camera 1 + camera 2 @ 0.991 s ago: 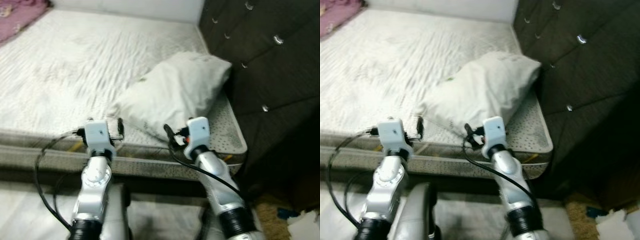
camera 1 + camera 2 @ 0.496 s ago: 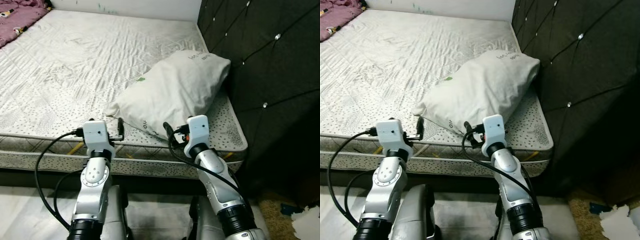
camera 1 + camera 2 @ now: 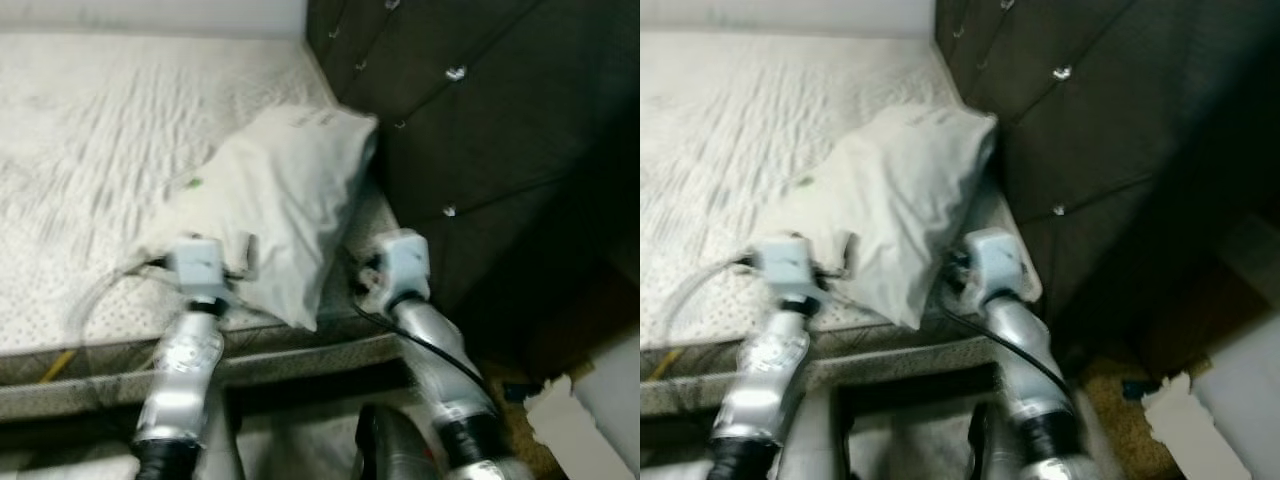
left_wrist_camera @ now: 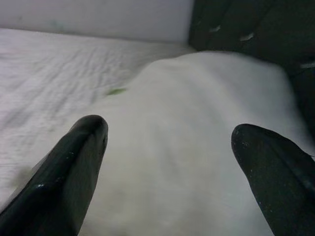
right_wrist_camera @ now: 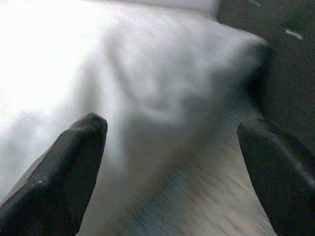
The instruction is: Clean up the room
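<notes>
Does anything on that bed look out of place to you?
The white pillow lies askew, slanting across the bare mattress corner beside the dark headboard, one end overhanging the edge. Torn paper also litters the floor.

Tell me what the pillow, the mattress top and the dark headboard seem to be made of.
Pillow: soft white fabric, matte, creased and sagging, probably a woven cover over filling. Mattress: pale quilted textile with rippled stitching, and a speckled side band. Headboard: dark tufted upholstery with small shiny studs, fabric or leatherette; blur leaves that open.
</notes>
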You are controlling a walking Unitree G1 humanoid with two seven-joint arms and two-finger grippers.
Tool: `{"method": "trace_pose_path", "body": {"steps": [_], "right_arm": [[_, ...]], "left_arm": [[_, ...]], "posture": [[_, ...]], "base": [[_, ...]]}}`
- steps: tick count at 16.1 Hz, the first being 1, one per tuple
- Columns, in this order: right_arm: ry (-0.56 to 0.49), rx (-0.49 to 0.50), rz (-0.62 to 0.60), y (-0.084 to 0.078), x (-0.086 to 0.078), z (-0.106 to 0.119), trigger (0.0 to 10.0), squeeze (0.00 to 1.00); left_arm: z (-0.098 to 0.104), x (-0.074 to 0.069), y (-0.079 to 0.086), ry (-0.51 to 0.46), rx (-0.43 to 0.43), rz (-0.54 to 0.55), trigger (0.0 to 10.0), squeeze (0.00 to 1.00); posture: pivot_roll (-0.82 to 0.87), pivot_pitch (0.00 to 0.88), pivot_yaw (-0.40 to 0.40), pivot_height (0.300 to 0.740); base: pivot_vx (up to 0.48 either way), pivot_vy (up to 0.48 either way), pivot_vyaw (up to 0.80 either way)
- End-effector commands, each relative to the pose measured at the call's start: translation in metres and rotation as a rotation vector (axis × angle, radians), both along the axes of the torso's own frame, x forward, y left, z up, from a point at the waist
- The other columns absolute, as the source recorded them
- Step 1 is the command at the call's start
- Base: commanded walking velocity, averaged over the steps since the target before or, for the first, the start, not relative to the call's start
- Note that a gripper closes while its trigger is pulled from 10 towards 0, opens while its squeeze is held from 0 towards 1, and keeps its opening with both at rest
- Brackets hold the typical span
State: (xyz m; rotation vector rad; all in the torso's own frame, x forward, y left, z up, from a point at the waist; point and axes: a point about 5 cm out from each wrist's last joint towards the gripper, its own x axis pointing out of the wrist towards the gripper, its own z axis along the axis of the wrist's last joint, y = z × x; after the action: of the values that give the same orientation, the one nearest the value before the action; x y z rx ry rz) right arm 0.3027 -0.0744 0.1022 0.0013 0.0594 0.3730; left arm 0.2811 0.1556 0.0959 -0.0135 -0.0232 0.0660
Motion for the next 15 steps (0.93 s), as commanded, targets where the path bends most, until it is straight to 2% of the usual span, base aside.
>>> {"method": "trace_pose_path", "body": {"steps": [1,4,11,13,15], "right_arm": [[0.017,-0.026,-0.045,-0.017,-0.0007,-0.0064,10.0,0.0],[-0.003,-0.038,-0.026,-0.0158,-0.0008,-0.0041,10.0,0.0],[0.019,-0.037,-0.016,-0.0148,-0.001,-0.0072,10.0,0.0],[0.051,-0.043,-0.008,-0.0152,-0.0004,-0.0099,10.0,0.0],[0.119,-0.06,0.083,-0.0156,-0.0011,-0.0126,10.0,0.0]], "left_arm": [[0.0046,0.0023,-0.0176,-0.022,-0.019,-0.047,10.0,0.0],[0.0041,0.0031,-0.0171,-0.018,-0.013,-0.033,10.0,0.0],[0.0037,0.0032,-0.0172,-0.016,-0.005,-0.03,10.0,0.0],[0.0031,0.003,-0.0175,-0.011,-0.002,-0.031,10.0,0.0],[-0.0011,0.0021,-0.0164,0.045,0.048,-0.037,10.0,0.0]], "posture": [[0.08,0.0,-0.06,0.575],[0.08,0.0,-0.062,0.575],[0.08,0.0,-0.061,0.575],[0.08,0.0,-0.061,0.575],[0.07,0.0,-0.059,0.575]], "base": [[0.0,0.0,0.0],[0.0,0.0,0.0],[0.0,0.0,0.74],[0.0,0.0,0.0],[0.0,0.0,0.0]]}}
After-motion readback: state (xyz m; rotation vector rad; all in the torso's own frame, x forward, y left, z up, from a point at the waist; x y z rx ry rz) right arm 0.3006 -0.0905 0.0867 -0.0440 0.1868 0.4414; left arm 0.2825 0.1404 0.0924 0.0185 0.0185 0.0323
